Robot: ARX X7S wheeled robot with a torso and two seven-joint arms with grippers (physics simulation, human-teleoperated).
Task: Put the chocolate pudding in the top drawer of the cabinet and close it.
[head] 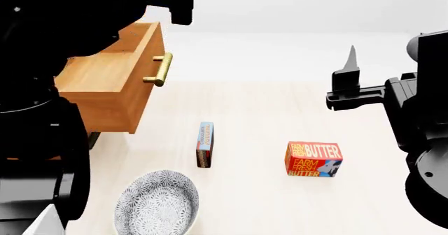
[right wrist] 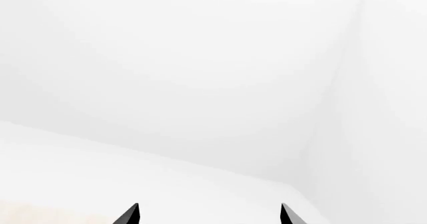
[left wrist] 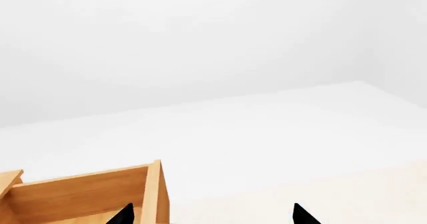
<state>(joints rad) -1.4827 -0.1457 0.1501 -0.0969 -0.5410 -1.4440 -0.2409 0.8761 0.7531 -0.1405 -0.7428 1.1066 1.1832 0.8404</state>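
The chocolate pudding (head: pixel 204 144), a thin blue and red-brown box, stands on its edge on the pale table, in front of the drawer. The top drawer (head: pixel 112 80) of orange-brown wood is pulled out at the left, with its brass handle (head: pixel 160 70) facing right. Most of the cabinet is hidden behind my left arm. My left gripper (left wrist: pixel 213 218) is open and empty above the drawer's corner (left wrist: pixel 155 186). My right gripper (right wrist: pixel 209 216) is open and empty, raised high at the right, and one of its fingers (head: pixel 351 61) shows in the head view.
A red-orange Farm Fresh Butter box (head: pixel 313 159) lies right of the pudding. A patterned grey bowl (head: pixel 157 202) sits at the front left, below the drawer. My left arm (head: pixel 49 62) fills the left side of the head view. White walls stand behind the table.
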